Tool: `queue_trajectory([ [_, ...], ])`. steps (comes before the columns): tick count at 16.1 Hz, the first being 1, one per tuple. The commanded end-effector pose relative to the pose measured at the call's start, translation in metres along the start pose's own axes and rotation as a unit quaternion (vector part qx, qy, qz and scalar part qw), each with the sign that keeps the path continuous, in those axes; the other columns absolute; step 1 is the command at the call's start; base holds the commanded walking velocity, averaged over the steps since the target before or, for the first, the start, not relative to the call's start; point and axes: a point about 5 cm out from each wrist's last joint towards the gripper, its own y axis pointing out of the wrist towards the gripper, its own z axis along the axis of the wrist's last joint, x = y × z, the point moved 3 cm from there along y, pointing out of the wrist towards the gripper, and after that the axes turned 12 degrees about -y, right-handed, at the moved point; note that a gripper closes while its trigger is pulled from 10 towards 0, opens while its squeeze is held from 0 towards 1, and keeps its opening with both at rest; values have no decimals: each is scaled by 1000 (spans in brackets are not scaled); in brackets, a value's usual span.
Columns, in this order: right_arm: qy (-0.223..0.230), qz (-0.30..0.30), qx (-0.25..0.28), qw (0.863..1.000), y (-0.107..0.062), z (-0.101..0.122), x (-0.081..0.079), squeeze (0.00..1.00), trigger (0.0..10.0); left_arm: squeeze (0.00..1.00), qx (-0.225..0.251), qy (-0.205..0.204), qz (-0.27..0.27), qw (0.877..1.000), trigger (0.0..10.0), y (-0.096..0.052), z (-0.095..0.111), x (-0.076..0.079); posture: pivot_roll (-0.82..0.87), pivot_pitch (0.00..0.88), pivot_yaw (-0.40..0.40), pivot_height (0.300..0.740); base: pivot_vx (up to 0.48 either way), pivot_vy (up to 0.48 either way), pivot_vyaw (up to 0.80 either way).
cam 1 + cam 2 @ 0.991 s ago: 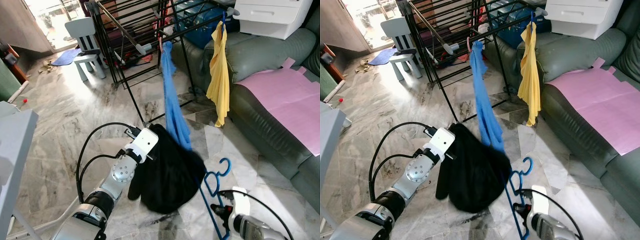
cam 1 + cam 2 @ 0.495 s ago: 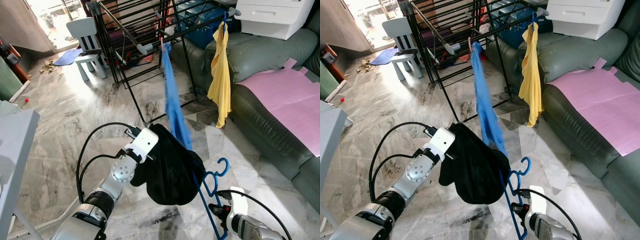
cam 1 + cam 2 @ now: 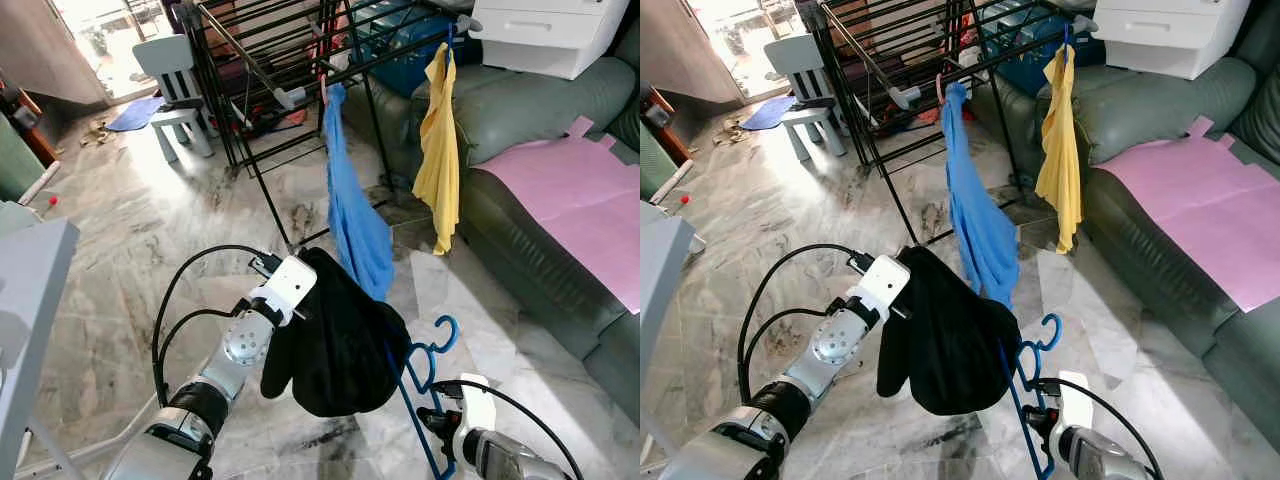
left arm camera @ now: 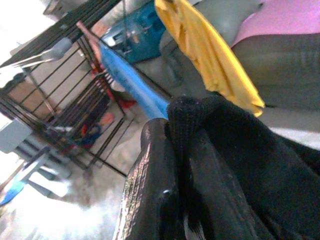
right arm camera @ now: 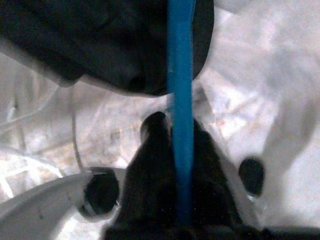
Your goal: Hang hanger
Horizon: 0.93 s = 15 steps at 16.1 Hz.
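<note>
From the head camera, the left gripper [image 3: 303,262] is holding a black garment [image 3: 340,340] up above the marble floor [image 3: 130,250], in front of the black drying rack [image 3: 260,60] where a blue cloth [image 3: 355,220] and a yellow cloth [image 3: 437,150] are hanging, while the right gripper [image 3: 432,420] is gripping the blue hanger [image 3: 425,365] beside the garment. In the left wrist view, the fingers [image 4: 150,180] are pinching a fold of the black garment between them. In the right wrist view, the fingers [image 5: 150,150] are pressing on either side of the blue hanger's bar, with the garment hanging just beyond.
</note>
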Motion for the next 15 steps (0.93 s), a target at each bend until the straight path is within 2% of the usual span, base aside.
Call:
queue_trajectory([
  [1,-97,103,-30,989,1,-24,-32,0,10000,0,-34,13,25,999,10000,-4,-13,-12,-200,27,179,740,0,0,0],
  [2,-126,125,-24,984,2,-19,-39,0,10000,0,-42,13,29,999,10000,-6,-16,-12,-199,28,177,740,0,0,0],
  [3,-142,145,-4,979,4,-4,-46,0,10000,0,-46,13,31,998,10000,-6,-17,-13,-198,27,172,740,0,0,0],
  [5,-175,168,4,970,4,8,-51,0,10000,0,-55,12,30,998,10000,-5,-19,-11,-199,27,169,740,0,0,0],
  [8,-207,207,-3,956,-1,3,-56,0,10000,0,-44,7,33,998,10000,-1,-14,-9,-209,28,166,740,0,0,0],
  [10,-196,205,-32,958,-3,-13,-53,0,10000,0,-17,1,40,999,10000,5,-1,-12,-209,29,165,740,0,0,0],
  [12,-160,199,-57,965,-6,-31,-51,0,10000,0,18,-2,69,997,10000,10,15,-26,-207,30,164,740,0,0,0],
  [13,-126,187,-70,972,-7,-42,-47,0,10000,0,33,-13,80,996,10000,12,23,-34,-202,32,163,740,0,0,0],
  [15,-98,160,-96,978,-10,-56,-38,0,10000,0,52,-28,91,994,10000,15,33,-42,-202,32,163,740,0,0,0],
])
